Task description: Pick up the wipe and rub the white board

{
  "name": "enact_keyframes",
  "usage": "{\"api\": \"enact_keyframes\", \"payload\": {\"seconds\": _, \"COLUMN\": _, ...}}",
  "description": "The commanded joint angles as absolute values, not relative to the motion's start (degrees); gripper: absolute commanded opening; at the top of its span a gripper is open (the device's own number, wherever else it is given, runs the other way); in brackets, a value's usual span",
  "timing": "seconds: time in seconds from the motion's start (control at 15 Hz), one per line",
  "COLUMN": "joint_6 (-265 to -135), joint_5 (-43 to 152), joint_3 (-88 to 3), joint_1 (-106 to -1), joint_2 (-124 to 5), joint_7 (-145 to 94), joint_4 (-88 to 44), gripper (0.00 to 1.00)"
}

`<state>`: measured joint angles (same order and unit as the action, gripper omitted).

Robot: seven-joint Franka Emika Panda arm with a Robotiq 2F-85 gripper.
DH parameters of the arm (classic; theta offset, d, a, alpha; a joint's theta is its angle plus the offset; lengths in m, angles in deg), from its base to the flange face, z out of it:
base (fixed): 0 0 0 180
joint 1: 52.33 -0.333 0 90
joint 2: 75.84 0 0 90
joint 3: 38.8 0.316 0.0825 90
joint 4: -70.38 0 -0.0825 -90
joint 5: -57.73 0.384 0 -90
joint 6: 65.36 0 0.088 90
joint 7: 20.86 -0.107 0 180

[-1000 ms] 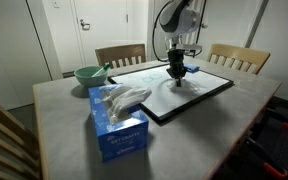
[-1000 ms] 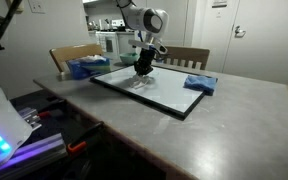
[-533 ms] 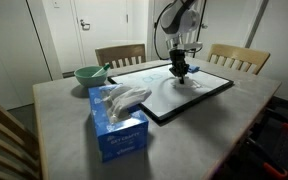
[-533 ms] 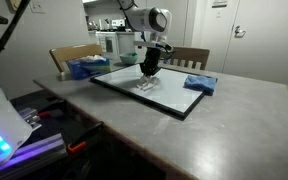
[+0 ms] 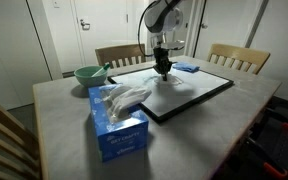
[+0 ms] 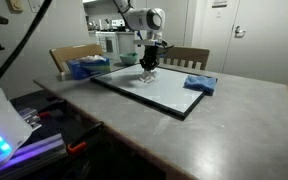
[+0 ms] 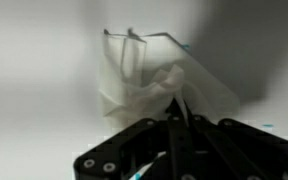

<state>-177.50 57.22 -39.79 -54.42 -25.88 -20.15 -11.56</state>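
Note:
The white board [image 5: 189, 93] [image 6: 164, 95], black-framed, lies flat on the table. My gripper [image 5: 162, 70] [image 6: 149, 70] points down at a slight tilt over its far part. In the wrist view the gripper [image 7: 176, 104] is shut, and its joined tips pinch the wipe [image 7: 149, 78], a thin crumpled white tissue that spreads out against the board's white surface [image 7: 34, 90]. In both exterior views the wipe [image 5: 163, 77] [image 6: 149, 78] shows only as a small pale bit under the tips, pressed to the board.
A blue tissue box [image 5: 119, 125] [image 6: 84, 68] with a tissue sticking up stands off the board's end. A green bowl [image 5: 88, 74] is beside it. A folded blue cloth [image 5: 187, 67] [image 6: 199, 84] lies by the board's edge. Wooden chairs [image 5: 236, 58] line the table's far side.
The gripper, still shut on the wipe, has slid across the board, first a little one way, then back toward the green bowl's side.

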Motion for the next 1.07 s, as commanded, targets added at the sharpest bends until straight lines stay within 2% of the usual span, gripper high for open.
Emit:
{"api": "enact_keyframes", "payload": {"seconds": 0.0, "joint_6": -176.37, "joint_5": 56.40, "joint_3": -38.23, "joint_1": -55.61, "joint_2": -17.86, "joint_7": -19.60, "joint_4": -2.08, "gripper": 0.00}}
{"api": "enact_keyframes", "payload": {"seconds": 0.33, "joint_6": -171.38, "joint_5": 57.06, "joint_3": -35.44, "joint_1": -57.27, "joint_2": -15.18, "joint_7": -16.96, "joint_4": 3.79, "gripper": 0.00}}
{"api": "enact_keyframes", "payload": {"seconds": 1.0, "joint_6": -183.67, "joint_5": 51.21, "joint_3": -43.07, "joint_1": -56.32, "joint_2": -15.75, "joint_7": -24.47, "joint_4": 0.83, "gripper": 0.00}}
